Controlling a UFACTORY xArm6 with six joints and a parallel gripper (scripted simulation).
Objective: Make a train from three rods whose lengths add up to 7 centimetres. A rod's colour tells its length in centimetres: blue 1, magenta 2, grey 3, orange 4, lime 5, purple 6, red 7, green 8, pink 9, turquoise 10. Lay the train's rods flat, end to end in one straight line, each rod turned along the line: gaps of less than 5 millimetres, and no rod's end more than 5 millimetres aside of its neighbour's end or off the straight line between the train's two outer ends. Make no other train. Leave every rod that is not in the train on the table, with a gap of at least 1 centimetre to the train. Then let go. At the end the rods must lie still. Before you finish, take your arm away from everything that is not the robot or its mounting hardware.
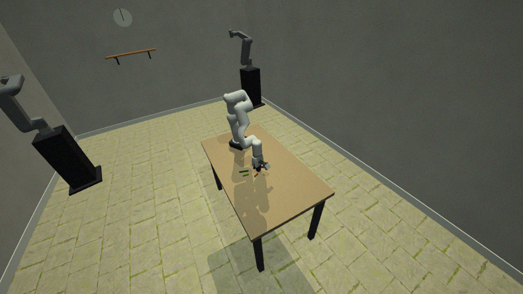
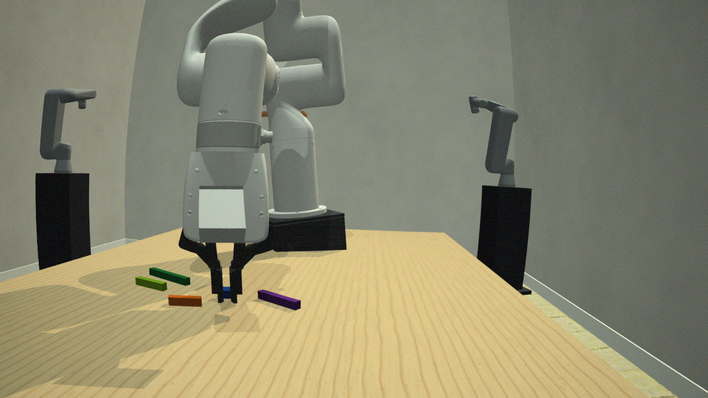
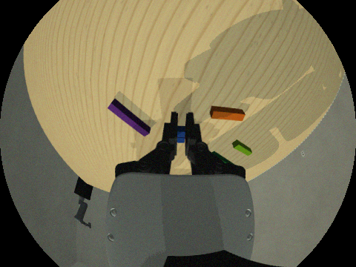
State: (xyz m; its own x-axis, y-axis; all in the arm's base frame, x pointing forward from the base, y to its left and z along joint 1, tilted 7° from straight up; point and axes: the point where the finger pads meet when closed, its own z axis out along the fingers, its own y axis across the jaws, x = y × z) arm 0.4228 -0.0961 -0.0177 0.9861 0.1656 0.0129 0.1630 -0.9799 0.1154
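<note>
My gripper (image 2: 226,296) (image 3: 181,121) (image 1: 260,169) is shut on a small blue rod (image 2: 226,292) (image 3: 181,135), with the fingertips down close to the table top (image 2: 420,321). An orange rod (image 2: 184,299) (image 3: 228,113) (image 1: 255,174) lies flat just left of the fingers in the exterior view. A purple rod (image 2: 278,298) (image 3: 130,117) lies flat just right of them. A lime rod (image 2: 151,283) (image 3: 242,147) and a green rod (image 2: 169,275) (image 1: 243,171) lie farther back on the left. A second blue rod shows between the fingers, next to the held one; the fingers hide the spot under them.
The arm's black base (image 2: 306,230) stands at the back of the table. Two grey arms on black pedestals (image 2: 61,218) (image 2: 502,232) stand on the floor beside the table. The table's right edge (image 2: 544,317) is well away from the rods.
</note>
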